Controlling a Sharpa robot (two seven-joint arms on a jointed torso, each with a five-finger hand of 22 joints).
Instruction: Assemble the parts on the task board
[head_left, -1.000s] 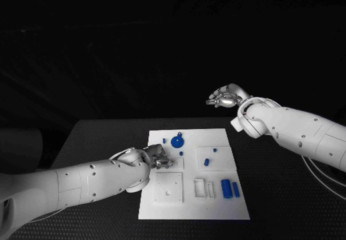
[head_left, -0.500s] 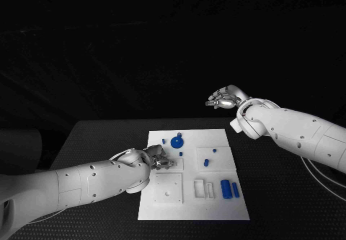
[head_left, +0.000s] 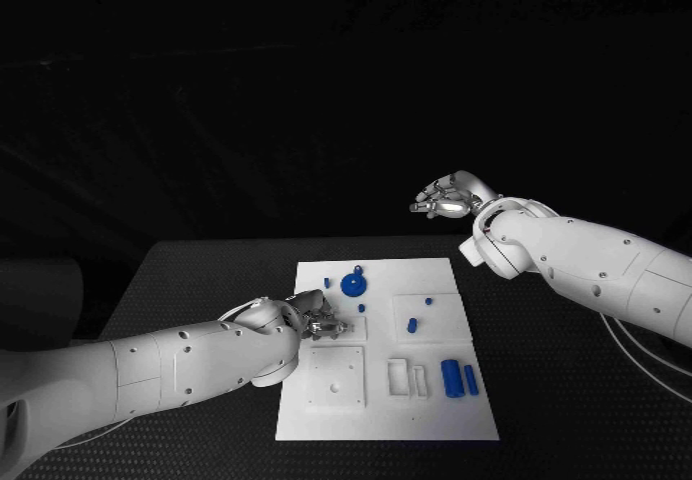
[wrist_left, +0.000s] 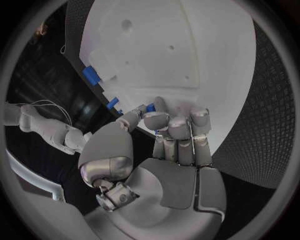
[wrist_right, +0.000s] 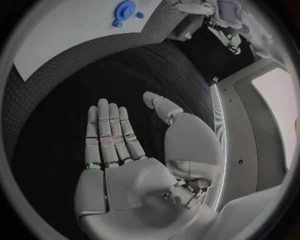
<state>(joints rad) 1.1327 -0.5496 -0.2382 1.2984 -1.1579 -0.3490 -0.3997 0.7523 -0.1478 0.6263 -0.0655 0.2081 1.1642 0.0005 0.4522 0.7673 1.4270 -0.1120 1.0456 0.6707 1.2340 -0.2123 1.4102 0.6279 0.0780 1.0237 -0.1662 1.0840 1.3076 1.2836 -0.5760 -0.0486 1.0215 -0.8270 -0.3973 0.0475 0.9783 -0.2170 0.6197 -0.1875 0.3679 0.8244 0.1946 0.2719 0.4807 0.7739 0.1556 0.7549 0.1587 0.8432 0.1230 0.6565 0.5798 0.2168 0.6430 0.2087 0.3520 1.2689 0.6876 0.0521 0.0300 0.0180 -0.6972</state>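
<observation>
The board (head_left: 387, 350) is lying mid-surface (head_left: 202, 270), with blue parts (head_left: 353, 287) on it. The left hand (head_left: 315, 315) is curling over the board's left side; whether it is holding a part, I cannot tell. The right hand (head_left: 449, 196) is hovering beyond the surface, fingers apart, holding nothing. Risk: with its fingers hiding the slot, the left hand could misalign or drop a part.

Both arms are white, smooth and rounded, with small dark screw holes dotted along the shells. The right arm (head_left: 606, 265) has a thick ring joint near the wrist, and thin pale cables run beside it at 4 o'clock. Each hand, left hand (wrist_left: 172, 150) and right hand (wrist_right: 131, 160), is silver-grey metal with segmented fingers.
</observation>
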